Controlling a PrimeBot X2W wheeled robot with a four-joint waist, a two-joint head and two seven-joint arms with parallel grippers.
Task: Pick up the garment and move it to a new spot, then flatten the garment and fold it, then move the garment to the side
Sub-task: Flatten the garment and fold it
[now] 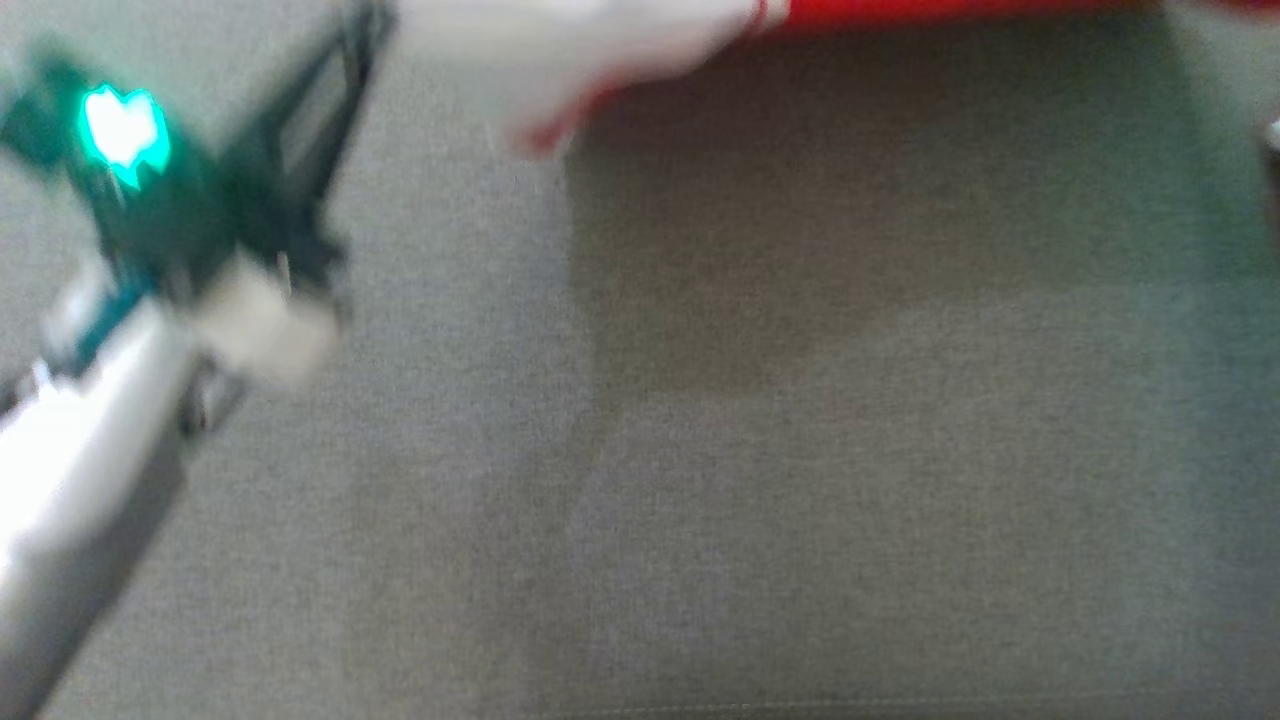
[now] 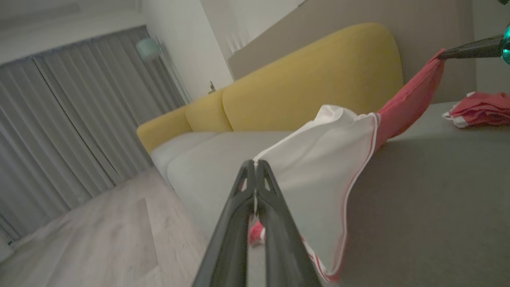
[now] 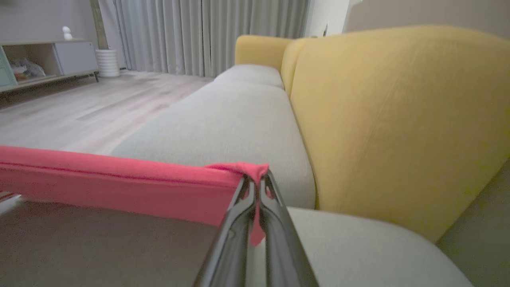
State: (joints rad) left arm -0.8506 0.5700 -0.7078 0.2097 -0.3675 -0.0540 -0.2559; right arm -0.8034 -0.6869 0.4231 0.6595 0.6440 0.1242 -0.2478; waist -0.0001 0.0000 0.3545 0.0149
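The sofa (image 2: 310,79) has a grey fabric seat (image 1: 800,450) and rounded yellow backrests. The near part of the seat is a broad, flat, darker grey cushion. Lighter grey cushions run on beside it along the backrests. Toward the far edge of the darker cushion lies a crumpled bundle of red and white cloth (image 2: 480,109). The red and white garment (image 2: 322,167) hangs low over the same cushion; whether its bottom edge touches the fabric cannot be told. The sofa stands on a pale wooden floor (image 2: 99,239).

Yellow-backed sofa (image 3: 398,119), grey curtains (image 3: 207,36), pale wood floor (image 3: 99,107), low cabinet (image 3: 51,59).
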